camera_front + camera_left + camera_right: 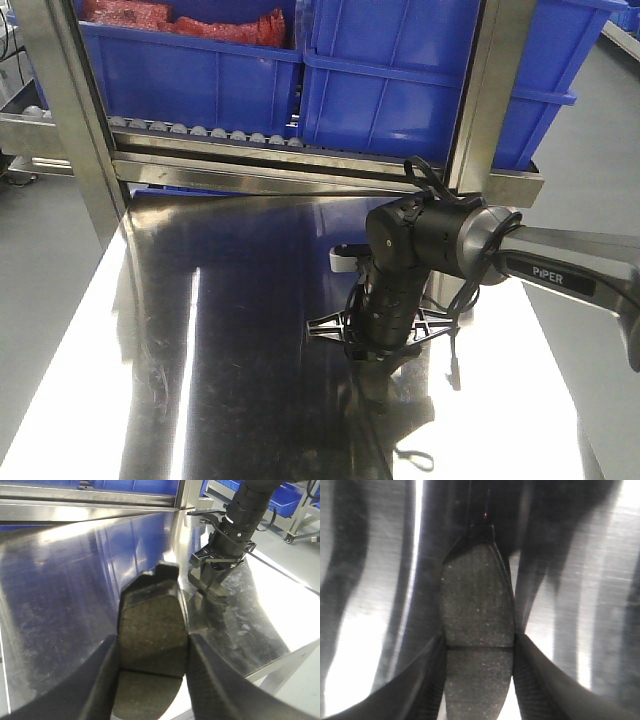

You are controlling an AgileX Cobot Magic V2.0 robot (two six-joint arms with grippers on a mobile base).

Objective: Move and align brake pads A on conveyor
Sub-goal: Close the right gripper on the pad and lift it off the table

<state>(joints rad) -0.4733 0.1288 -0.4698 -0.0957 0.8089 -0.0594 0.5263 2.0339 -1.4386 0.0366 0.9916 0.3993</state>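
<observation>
Right, L claw [153, 639] is clenched on a brake pad [150, 625]. Its fingers [107, 680] press both long edges, friction face and groove twd the cam, backing-plate tab at 12 o'clock. That pad is held over the steel tabletop [60, 580].

R claw [480, 636] is likewise gripping a second pad [477, 595] by its long edges. The groove runs 9-to-3 at fingertip level, narrow end at 12.

From L wrist cam, R claw sits approx 1-2 o'clock of the brake pad. It points down w/ tip v. close to the tabletop; can't tell if they touch.

Front cam has R claw approx 5 o'clock of frame centre, w/ R arm [560, 265] coming in from 3 o'clock. Blue bins [400, 80] sit on a roller rack [200, 132] at 12 o'clock, past the tabletop's far edge. Red stuff [200, 25] lies in the bin at 11.
</observation>
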